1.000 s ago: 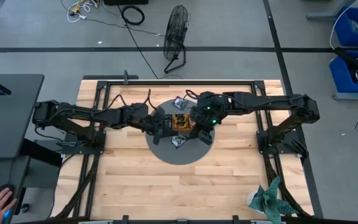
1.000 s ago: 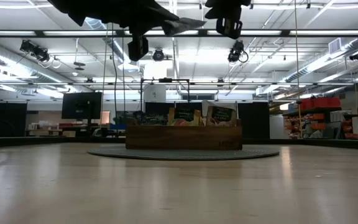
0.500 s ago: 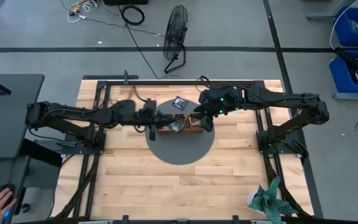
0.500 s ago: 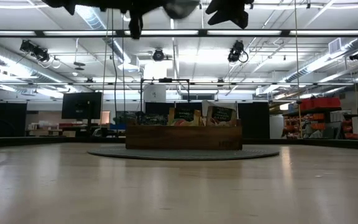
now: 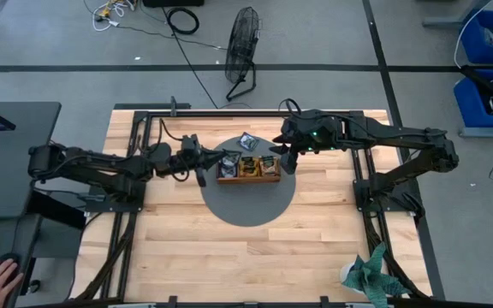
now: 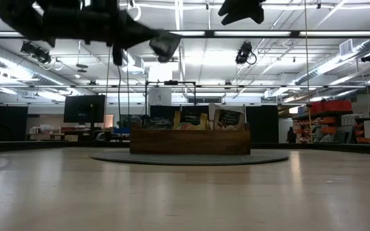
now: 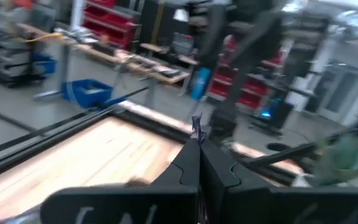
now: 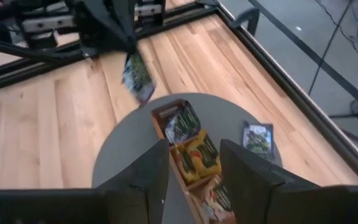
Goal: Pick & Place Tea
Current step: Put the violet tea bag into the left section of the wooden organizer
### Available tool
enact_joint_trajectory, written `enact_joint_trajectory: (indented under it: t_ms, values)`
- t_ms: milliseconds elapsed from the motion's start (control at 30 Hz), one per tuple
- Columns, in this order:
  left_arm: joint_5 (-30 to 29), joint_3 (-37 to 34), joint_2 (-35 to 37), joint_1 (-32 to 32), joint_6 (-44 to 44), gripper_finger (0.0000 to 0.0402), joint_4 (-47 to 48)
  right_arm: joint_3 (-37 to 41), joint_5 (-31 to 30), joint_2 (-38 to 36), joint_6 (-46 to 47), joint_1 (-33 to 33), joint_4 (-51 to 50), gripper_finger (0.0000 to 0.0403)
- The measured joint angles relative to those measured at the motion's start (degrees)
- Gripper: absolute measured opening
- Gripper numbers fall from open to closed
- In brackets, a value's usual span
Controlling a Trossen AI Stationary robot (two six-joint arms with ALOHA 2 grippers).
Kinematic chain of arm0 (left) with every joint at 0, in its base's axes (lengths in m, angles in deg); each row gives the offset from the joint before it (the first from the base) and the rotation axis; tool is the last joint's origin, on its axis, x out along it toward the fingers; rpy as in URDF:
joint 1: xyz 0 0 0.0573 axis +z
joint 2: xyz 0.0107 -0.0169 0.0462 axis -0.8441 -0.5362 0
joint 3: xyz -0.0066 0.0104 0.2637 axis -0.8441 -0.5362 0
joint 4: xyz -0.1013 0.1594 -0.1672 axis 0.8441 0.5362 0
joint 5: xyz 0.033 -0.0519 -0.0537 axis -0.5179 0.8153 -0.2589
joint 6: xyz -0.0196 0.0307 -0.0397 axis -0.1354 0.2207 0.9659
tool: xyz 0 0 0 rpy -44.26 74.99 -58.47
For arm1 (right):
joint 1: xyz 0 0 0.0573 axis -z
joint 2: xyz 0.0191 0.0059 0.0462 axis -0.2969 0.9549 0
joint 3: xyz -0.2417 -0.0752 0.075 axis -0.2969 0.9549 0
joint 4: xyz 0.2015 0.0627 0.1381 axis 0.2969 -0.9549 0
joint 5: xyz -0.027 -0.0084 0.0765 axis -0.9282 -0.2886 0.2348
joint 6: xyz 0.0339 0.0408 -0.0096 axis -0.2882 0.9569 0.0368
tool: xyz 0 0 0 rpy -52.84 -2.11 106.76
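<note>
The wooden tray stands on the round grey mat with several tea sachets upright in it. One dark sachet lies flat on the mat beyond the tray. My left gripper hovers just left of the tray, shut on another tea sachet. My right gripper hangs open above the tray's right end with nothing between its fingers. My left gripper pinches one edge of the sachet between its two fingers. The fingers reach roughly level from the table's left. In the left wrist view the sachet shows edge-on past the fingertips. It sticks out tilted, lifted clear of tray and mat.
The black frame rails run round the wooden tabletop. A green cloth lies at the near right corner. Bare wood lies on the near side of the mat.
My left gripper has drawn back toward the table's left edge, carrying the sachet off the tray, rolling as it went and ending at about the same height. My right gripper has pulled away from over the tray toward the far right, so the tray now shows whole.
</note>
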Motion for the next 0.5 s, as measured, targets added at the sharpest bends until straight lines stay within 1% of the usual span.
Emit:
enact_joint_trajectory:
  t_ms: [100,200,267,367,500]
  values:
    - [0.63,-4.59,0.40,2.37,1.12,0.0001,-4.65,0.00,-0.22,-0.01,0.76,0.00,-1.05,0.0151]
    - [4.07,-9.86,0.33,5.24,2.53,0.0001,-10.49,0.00,-0.65,-0.01,0.82,0.00,-1.74,0.0151]
    - [6.15,-12.35,0.42,7.05,1.93,0.0001,-13.27,0.00,-1.35,-0.01,0.94,0.02,-2.32,0.0151]
    - [8.43,-15.29,0.33,9.38,-1.41,0.0001,-12.40,0.00,-1.70,-0.01,1.20,0.43,-3.33,0.0151]
    - [10.77,-16.32,0.33,11.71,-1.88,0.0001,-12.52,0.00,-1.73,-0.01,1.14,1.01,-3.91,0.0151]
